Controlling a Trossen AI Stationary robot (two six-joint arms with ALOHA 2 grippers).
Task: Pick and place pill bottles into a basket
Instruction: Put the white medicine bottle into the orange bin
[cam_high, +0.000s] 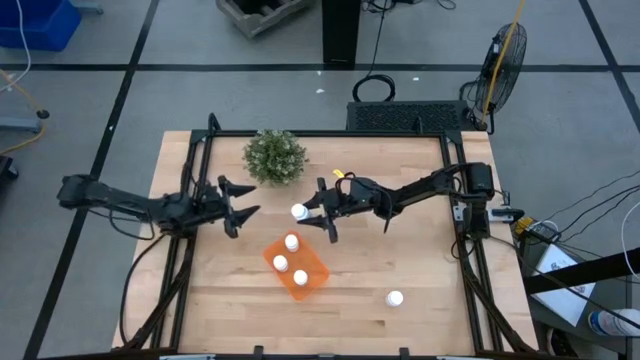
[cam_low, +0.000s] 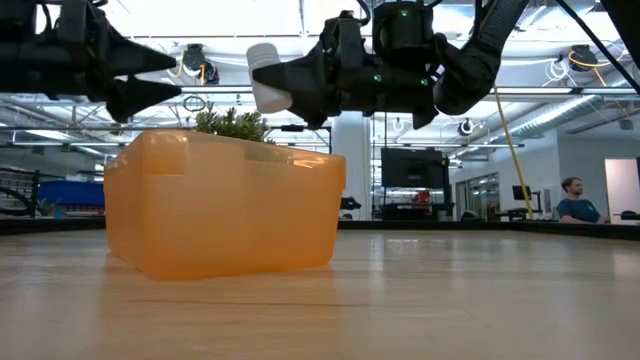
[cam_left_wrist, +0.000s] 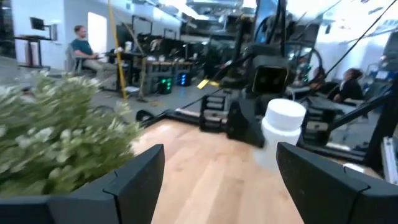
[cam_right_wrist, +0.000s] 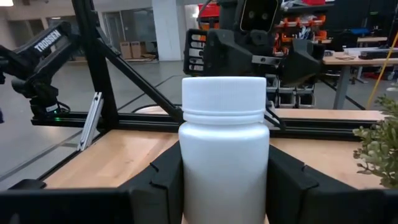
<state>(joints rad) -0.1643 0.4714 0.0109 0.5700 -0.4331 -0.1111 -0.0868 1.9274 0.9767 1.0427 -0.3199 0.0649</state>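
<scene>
One pill bottle (cam_high: 395, 298) stands alone on the table (cam_high: 420, 250), nearest the front edge and well apart from the basket (cam_high: 310, 284). Three bottles (cam_high: 291, 242) stand upright inside the orange basket. Just beyond the basket, the right gripper (cam_high: 318, 211) pinches a fifth bottle (cam_right_wrist: 224, 155) between its fingers, held above the table. The left gripper (cam_high: 243, 200), spread with nothing in it, hangs beyond the basket's other side. The green plant (cam_high: 274, 156) sits farther back.
</scene>
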